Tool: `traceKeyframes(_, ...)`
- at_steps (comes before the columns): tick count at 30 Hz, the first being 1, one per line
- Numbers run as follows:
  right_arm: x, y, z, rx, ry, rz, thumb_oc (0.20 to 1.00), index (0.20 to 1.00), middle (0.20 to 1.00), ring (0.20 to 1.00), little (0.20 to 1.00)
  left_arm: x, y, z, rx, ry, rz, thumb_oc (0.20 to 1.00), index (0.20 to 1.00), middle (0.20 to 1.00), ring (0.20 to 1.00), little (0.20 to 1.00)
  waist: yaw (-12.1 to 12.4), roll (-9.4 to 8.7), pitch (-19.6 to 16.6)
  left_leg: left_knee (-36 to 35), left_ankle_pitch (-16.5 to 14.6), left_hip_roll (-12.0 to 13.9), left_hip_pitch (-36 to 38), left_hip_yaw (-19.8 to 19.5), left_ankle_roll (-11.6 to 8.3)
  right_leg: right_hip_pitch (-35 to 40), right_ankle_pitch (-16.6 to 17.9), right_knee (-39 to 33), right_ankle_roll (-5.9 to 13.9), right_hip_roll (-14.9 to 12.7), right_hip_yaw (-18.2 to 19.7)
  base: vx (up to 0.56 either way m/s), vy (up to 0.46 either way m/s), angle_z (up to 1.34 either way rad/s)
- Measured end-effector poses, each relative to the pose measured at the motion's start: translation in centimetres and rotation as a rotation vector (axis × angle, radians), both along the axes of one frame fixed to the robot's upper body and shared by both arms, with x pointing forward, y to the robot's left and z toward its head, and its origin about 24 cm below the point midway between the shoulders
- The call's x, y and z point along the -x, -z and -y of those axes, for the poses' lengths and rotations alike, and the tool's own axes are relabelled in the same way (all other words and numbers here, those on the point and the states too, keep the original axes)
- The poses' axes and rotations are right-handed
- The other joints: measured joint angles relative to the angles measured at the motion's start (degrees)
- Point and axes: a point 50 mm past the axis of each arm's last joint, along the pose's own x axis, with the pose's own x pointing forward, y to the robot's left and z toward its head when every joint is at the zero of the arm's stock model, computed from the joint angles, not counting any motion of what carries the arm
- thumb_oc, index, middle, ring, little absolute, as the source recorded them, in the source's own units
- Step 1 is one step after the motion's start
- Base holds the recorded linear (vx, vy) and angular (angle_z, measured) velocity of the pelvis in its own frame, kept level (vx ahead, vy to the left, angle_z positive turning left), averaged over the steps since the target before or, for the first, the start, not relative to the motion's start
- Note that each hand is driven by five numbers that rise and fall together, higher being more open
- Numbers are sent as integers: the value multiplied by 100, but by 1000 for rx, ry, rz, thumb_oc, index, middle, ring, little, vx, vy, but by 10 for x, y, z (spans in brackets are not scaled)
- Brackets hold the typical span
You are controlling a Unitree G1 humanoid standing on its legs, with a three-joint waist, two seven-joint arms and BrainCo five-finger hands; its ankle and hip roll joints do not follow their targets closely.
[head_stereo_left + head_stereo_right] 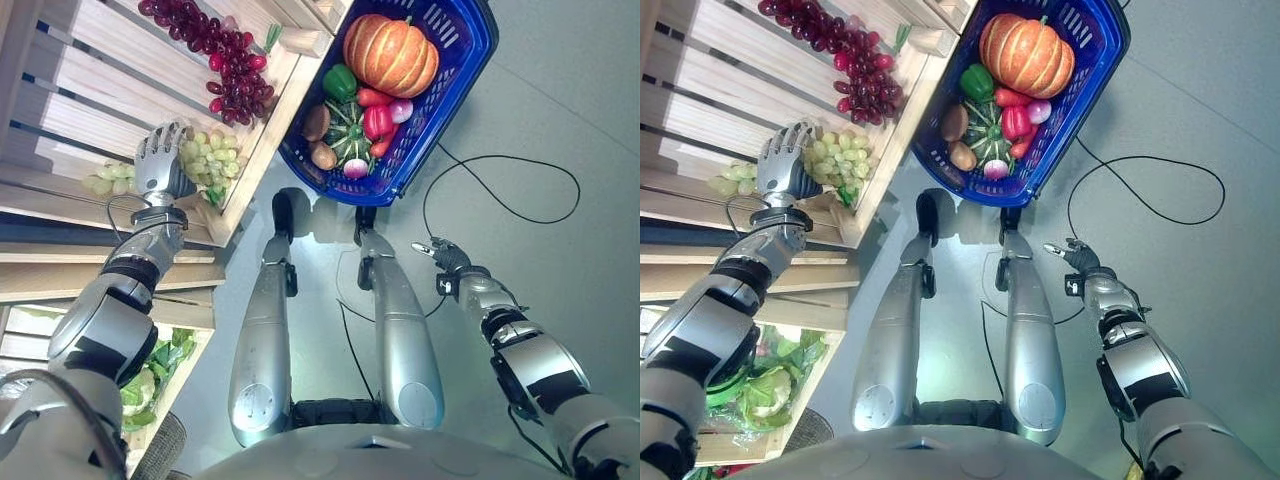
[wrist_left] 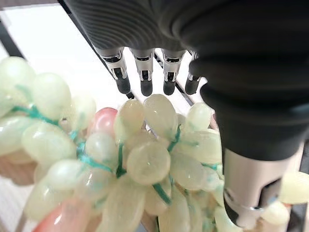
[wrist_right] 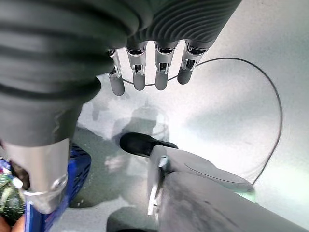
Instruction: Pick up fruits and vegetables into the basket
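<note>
The left hand (image 1: 160,158) rests over the green grapes (image 1: 208,158) in the wooden crate (image 1: 100,60), fingers straight and released above the bunch, which lies lengthwise along the crate's front edge. Red grapes (image 1: 225,60) lie farther back. The blue basket (image 1: 455,70) on the floor holds a pumpkin (image 1: 390,52) and peppers (image 1: 377,120). The right hand (image 1: 445,253) hangs relaxed over the floor.

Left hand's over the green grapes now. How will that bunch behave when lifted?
The green grapes probably sag loosely, joined only by thin green stems. Smooth round berries look slippery under the open left hand but should stay attached to the stems.
</note>
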Motion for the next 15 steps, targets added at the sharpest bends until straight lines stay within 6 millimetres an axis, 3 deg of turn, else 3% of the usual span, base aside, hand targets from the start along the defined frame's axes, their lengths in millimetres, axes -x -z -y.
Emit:
traceKeyframes(6, -1, -2, 1, 6, -9, -2, 1000, 1000, 1000, 1000, 1000, -5, -7, 0, -74, 6, -8, 1000, 1000, 1000, 1000, 1000, -25, -6, -1, 7, -2, 9, -81, 8, -3, -84, 3, 5, 4, 9, 7, 0, 0, 0)
traceKeyframes(15, -13, -13, -2, 14, -25, 23, 1000, 1000, 1000, 1000, 1000, -3, -1, -6, -130, -48, -50, 1000, 1000, 1000, 1000, 1000, -150, -80, 16, 118, -56, 17, -194, 15, -2, -162, 15, 28, 22, 20, 25, 0, 0, 0)
